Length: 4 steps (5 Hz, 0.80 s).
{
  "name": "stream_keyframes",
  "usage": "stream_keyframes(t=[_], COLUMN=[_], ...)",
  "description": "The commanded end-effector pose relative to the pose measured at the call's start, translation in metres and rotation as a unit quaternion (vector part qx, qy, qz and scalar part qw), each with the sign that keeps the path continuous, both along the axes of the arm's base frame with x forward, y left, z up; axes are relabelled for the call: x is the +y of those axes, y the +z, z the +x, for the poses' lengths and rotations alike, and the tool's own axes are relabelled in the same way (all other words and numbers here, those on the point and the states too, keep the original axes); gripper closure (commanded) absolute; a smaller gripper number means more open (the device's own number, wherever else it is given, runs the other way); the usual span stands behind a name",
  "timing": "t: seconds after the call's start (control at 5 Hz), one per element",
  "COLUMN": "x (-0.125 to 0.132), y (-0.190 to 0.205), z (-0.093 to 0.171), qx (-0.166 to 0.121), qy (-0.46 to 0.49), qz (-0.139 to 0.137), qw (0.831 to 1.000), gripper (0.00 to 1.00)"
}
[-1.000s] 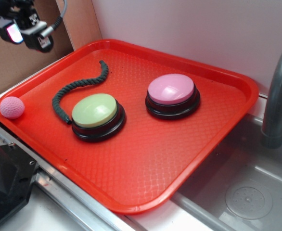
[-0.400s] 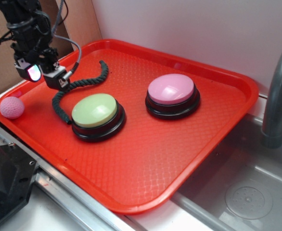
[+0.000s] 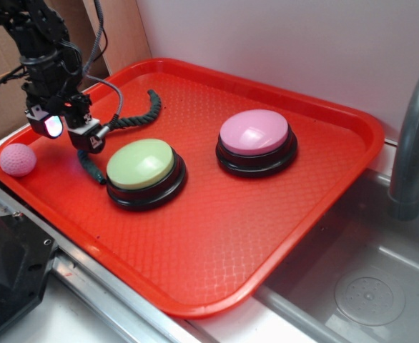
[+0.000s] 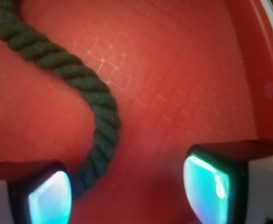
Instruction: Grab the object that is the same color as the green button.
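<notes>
The hand [image 3: 70, 132] hangs low over the left part of the red tray [image 3: 217, 214], its two fingers spread wide and holding nothing. In the wrist view the dark green rope [image 4: 87, 93] lies flat on the tray, curving down between the fingers, close to the left finger [image 4: 38, 193]. The green button [image 3: 144, 171] sits just beside the rope. A pink ball [image 3: 18, 159] rests near the tray's left edge.

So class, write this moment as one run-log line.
phase: approach | end effector: open, low over tray | target: green rope between fingers, near one pad, ungrasped | green button: untouched
</notes>
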<state>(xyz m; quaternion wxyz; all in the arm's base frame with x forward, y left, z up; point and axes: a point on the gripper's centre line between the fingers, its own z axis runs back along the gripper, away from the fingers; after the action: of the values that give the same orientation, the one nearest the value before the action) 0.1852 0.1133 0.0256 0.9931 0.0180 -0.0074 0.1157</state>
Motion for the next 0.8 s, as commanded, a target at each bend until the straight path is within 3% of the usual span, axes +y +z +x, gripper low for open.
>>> stream_keyframes(t=[0.0, 0.2, 0.4, 0.6], x=[0.005, 0.005, 0.007, 0.008], y=[-0.006, -0.012, -0.018, -0.021], z=[0.004, 0.005, 0.004, 0.003], qx=[-0.015, -0.006, 0.003, 0.005], qy=[-0.006, 0.000, 0.007, 0.012], qz=[0.008, 0.007, -0.002, -0.004], qw=[1.000, 1.000, 1.000, 1.000], gripper=[0.00, 0.59, 1.00, 1.00])
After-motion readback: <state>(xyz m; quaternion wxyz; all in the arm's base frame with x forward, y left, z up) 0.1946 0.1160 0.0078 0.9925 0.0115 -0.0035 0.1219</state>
